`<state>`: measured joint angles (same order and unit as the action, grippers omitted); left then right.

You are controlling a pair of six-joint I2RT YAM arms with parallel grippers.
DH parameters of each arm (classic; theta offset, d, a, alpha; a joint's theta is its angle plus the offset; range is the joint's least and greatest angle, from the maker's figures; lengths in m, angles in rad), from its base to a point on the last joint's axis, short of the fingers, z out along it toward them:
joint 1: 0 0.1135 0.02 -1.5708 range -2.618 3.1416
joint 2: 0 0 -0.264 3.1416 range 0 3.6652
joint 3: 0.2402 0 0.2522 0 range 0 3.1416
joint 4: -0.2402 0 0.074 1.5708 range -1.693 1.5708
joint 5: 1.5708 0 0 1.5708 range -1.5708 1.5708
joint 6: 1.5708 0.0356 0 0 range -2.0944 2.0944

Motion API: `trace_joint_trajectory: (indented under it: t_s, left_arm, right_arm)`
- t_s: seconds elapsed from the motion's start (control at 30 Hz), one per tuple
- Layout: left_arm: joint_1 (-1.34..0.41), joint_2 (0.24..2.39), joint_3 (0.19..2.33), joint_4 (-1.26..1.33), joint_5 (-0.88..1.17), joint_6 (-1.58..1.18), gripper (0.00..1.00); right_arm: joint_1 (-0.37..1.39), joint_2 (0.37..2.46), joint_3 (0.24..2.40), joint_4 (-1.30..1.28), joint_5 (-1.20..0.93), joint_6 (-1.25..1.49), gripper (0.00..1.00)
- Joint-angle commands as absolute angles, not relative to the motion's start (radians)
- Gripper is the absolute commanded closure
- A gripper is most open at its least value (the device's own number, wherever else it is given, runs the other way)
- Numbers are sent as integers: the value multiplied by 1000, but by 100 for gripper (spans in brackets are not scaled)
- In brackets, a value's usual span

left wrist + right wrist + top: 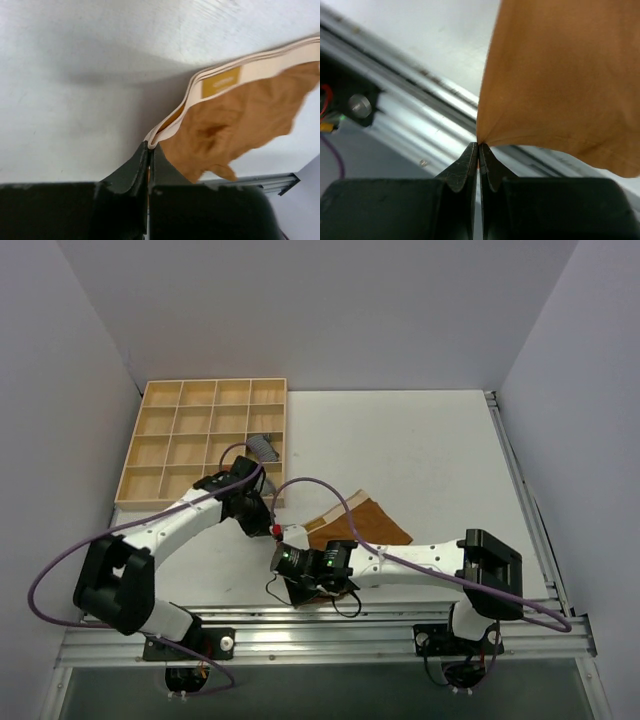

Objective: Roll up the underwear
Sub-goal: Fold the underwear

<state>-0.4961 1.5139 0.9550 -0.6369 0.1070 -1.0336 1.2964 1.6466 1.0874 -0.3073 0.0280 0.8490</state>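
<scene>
We find the soft caramel-brown fabric underwear (235,125) spanning both grippers — left gripper (150,147) clamped on its pale band, right gripper (478,146) clamped on the brown hem.

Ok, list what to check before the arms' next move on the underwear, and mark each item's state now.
1. Left gripper shut on the corner of the underwear's pale waistband: ok.
2. Right gripper shut on the underwear's brown edge: ok.
3. Underwear smooth enough to roll: not ok, it drapes creased from the left grip.
4. Roll begun: not ok, no turn of fabric shows in any view.
5. Purple cable off the underwear: cannot tell; it crosses above it in the top view.
</scene>
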Motion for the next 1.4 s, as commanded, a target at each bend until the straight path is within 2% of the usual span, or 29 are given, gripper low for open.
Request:
trace_joint_trajectory:
  t_s: [0.0,0.13,0.3,0.6,0.87,1.37]
  left_arm:
    - [-489,1356,1019,-851,23,-1003,98]
    - [-485,1233,993,-891,57,-1040,98]
    - [-497,1259,1040,-896,60,-1046,98]
    - [-525,1480,1251,-896,60,-1048,98]
    - [-587,1680,1494,-919,44,-1063,98]
    - [-641,1910,1718,-807,176,-1042,98]
  right_arm:
    - [1367,1654,1155,-405,63,890,100]
    - [1387,1583,1137,-414,100,931,100]
    - [1362,1485,1066,-397,138,966,100]
    - [1247,1313,965,-367,160,980,100]
    - [1105,1212,910,-457,179,930,100]
    - [1040,1106,848,-563,331,1015,100]
